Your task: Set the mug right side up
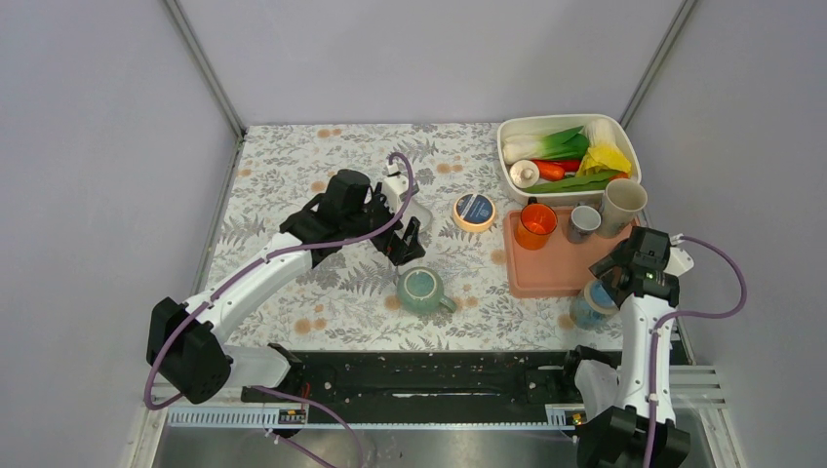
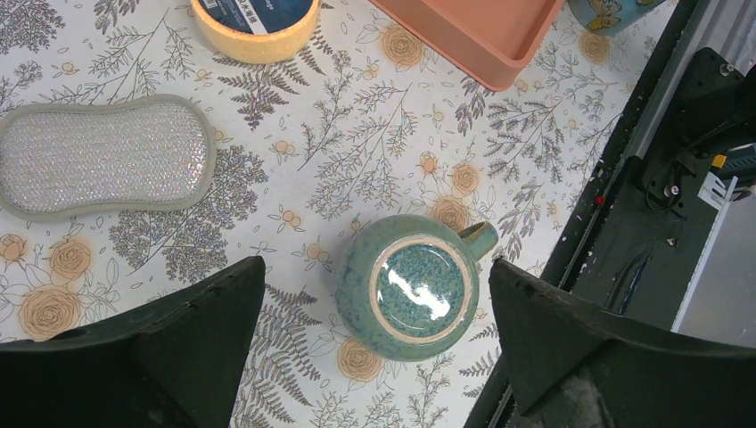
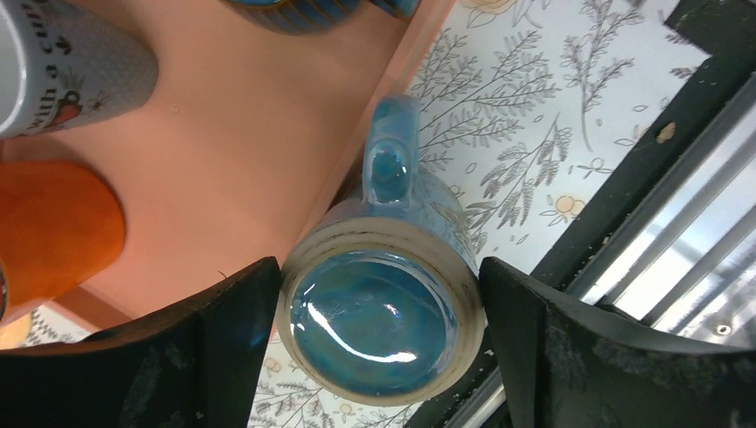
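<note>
Mug (image 3: 383, 330) by tray (image 3: 223, 178) edge is bottom-up atm, flip not done. R hand (image 3: 379, 299) straddles it, grip unclear tbh; L hand (image 2: 374, 267) is spread wide.

Teal mug (image 2: 408, 287) base-up on floral table (image 2: 357, 143), below and beyond wide-open left gripper (image 2: 374, 272) fingers. Grey scrubber (image 2: 102, 156) up-left of mug, yellow tin (image 2: 256, 27) above it, pink tray (image 2: 481, 31) up-right, black rail (image 2: 642, 223) right.
</note>
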Robot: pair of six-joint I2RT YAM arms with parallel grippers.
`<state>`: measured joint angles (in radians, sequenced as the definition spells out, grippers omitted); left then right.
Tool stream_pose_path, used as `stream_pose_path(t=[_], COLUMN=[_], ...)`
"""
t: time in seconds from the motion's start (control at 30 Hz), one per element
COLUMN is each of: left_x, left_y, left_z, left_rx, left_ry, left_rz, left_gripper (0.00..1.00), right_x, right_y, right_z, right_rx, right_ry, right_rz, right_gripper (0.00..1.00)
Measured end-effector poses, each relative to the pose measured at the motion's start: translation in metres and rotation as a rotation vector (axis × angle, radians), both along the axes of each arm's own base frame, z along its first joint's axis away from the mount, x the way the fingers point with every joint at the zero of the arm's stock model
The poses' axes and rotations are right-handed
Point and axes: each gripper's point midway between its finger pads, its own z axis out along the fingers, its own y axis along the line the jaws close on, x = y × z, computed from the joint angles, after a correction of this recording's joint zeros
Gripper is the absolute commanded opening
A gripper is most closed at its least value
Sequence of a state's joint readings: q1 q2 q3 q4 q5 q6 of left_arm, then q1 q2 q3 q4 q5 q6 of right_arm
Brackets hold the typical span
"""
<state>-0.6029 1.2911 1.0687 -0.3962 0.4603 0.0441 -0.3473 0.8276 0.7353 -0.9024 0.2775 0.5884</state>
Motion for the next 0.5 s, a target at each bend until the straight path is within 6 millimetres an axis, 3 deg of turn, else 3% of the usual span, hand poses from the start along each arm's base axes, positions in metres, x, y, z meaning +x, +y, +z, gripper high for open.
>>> stream_pose_path(t=[0.37,0.5], left_x=[0.000,0.000], left_y=[0.000,0.000], left_z=[0.000,0.000], left_rx=[0.001,0.001], left_ry=[0.001,0.001], left_rz=[0.000,0.000], left_gripper=[0.99,0.99], right_x=[0.002,0.001], right_y=[0.044,0.061], right_z=[0.016,0.005], right_rx=[0.151,0.228], right_ry=[-0.159,-0.162], right_rz=[0.141,0.180], right_gripper=[0.77,0.75])
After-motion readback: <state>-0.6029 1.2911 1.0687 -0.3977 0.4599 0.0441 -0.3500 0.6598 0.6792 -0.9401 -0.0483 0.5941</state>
